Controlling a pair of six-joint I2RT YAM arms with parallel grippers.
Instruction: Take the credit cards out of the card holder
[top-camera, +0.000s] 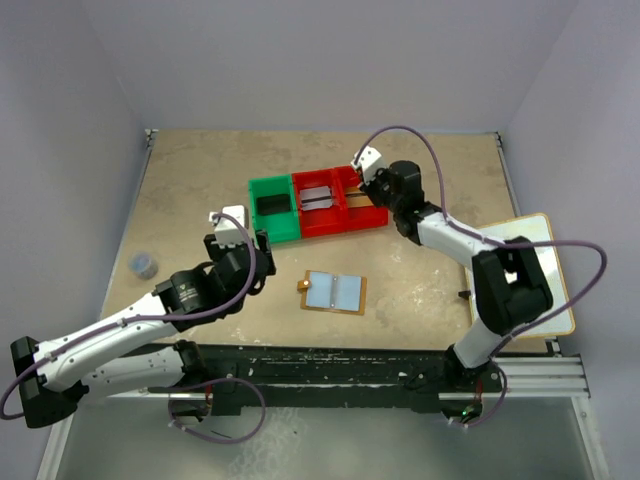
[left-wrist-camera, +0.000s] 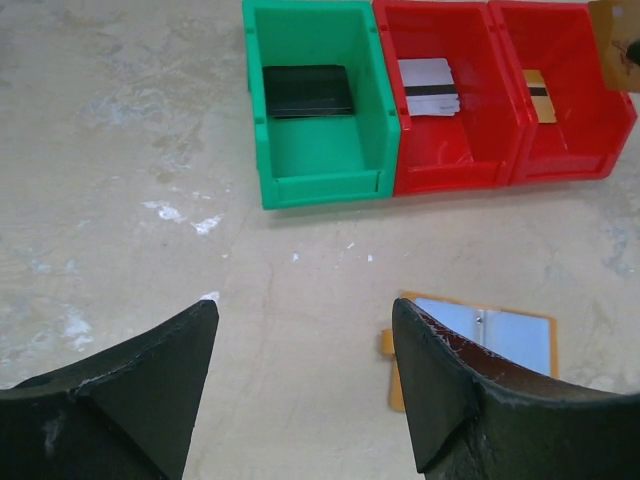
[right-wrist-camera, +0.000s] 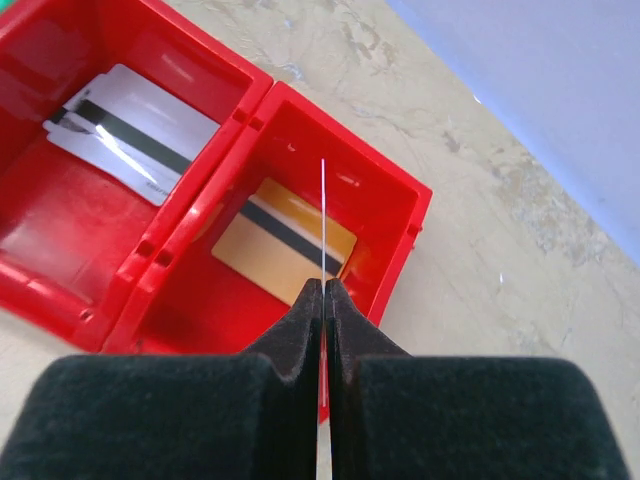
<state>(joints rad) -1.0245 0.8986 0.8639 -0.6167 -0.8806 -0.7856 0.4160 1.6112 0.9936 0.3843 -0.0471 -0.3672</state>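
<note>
The card holder (top-camera: 333, 292) lies open and flat on the table, orange-tan with pale blue-grey pockets; in the left wrist view the card holder (left-wrist-camera: 505, 335) shows partly behind my right finger. My left gripper (left-wrist-camera: 305, 310) hovers open and empty to its left (top-camera: 255, 250). My right gripper (right-wrist-camera: 323, 285) is shut on a thin credit card (right-wrist-camera: 323, 215), seen edge-on, above the right red bin (right-wrist-camera: 400, 200), where a gold card (right-wrist-camera: 275, 245) lies. A pale grey-white card (right-wrist-camera: 130, 130) rests in the middle red bin, and a black card (left-wrist-camera: 308, 90) in the green bin (left-wrist-camera: 320, 165).
The three bins stand in a row at mid-table, green (top-camera: 273, 210) on the left, then two red ones (top-camera: 322, 212). A large white tan-edged board (top-camera: 545, 270) lies at the right edge. A small blue-grey object (top-camera: 143, 264) sits at the left.
</note>
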